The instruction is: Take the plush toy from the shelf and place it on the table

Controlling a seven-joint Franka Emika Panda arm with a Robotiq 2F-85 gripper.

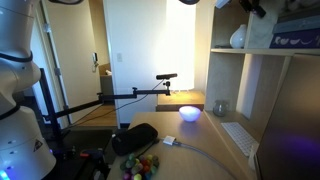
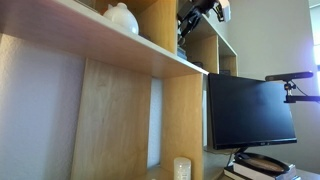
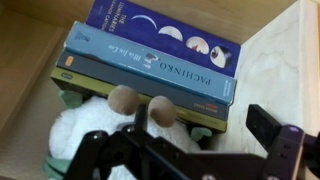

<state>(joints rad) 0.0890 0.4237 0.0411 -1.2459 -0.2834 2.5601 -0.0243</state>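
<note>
The gripper is wide open and holds nothing, inside an upper compartment of the shelf. The plush toy lies just ahead of it, touching a stack of books, off-centre toward the left side of the wrist view. It is roundish, so I judge only centring the jaws matters
</note>
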